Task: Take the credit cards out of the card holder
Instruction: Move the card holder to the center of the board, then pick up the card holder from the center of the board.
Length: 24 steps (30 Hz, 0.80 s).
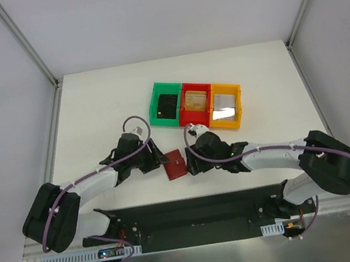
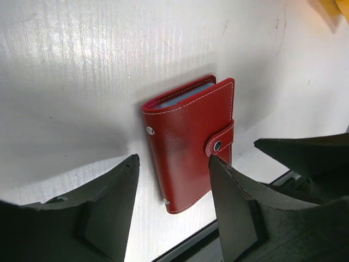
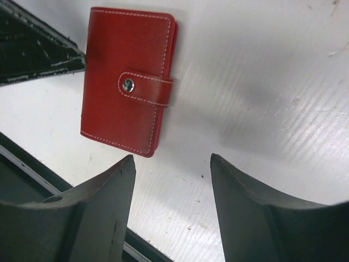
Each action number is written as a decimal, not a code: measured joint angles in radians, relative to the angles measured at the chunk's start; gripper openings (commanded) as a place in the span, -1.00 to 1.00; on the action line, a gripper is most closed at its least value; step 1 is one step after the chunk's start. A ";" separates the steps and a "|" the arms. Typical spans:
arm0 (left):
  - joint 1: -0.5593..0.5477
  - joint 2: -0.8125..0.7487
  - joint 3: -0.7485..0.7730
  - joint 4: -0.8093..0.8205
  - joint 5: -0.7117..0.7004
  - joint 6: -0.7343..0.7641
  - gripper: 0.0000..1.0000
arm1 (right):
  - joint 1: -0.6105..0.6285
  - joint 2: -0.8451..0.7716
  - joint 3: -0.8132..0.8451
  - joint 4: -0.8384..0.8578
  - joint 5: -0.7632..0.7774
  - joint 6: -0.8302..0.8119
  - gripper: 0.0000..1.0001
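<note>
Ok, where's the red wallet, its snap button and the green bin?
red wallet (image 2: 185,147): left wrist view, middle of its closed front cover.
snap button (image 2: 217,146): left wrist view, centre of the metal stud.
green bin (image 1: 153,106): top view, its left wall.

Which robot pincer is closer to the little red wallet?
Left. The left pincer has the card holder almost between its open fingers; the right pincer has it ahead, off to one side.

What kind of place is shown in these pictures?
Most likely a laboratory robot test cell: a white table closed in by white panels on metal posts, a left arm and right arm bolted at its near edge, and a row of small bins.
</note>
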 measured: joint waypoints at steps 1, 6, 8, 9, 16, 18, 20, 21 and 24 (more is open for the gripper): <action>0.000 -0.005 0.000 -0.002 -0.002 0.000 -0.01 | -0.010 0.002 0.000 -0.001 -0.005 0.001 0.16; 0.000 0.006 0.000 -0.015 -0.002 -0.002 -0.24 | -0.045 0.043 0.003 0.032 -0.046 0.019 0.06; 0.000 0.026 0.002 -0.016 -0.002 -0.002 -0.31 | -0.048 0.077 0.006 0.053 -0.075 0.027 0.04; 0.000 0.034 0.002 -0.018 -0.002 -0.002 -0.34 | -0.049 0.089 0.010 0.070 -0.090 0.034 0.03; 0.000 0.055 0.015 -0.019 0.001 0.003 -0.44 | -0.049 0.155 0.040 0.141 -0.167 0.060 -0.04; 0.000 0.062 0.019 -0.020 0.001 0.005 -0.47 | -0.050 0.164 0.044 0.150 -0.180 0.065 -0.09; 0.000 0.070 0.024 -0.019 0.002 0.006 -0.48 | -0.050 0.174 0.048 0.154 -0.194 0.070 -0.14; 0.000 0.074 0.026 -0.019 0.002 0.006 -0.49 | -0.050 0.178 0.048 0.159 -0.199 0.072 -0.17; 0.000 0.076 0.026 -0.019 0.002 0.007 -0.49 | -0.051 0.180 0.048 0.163 -0.204 0.076 -0.22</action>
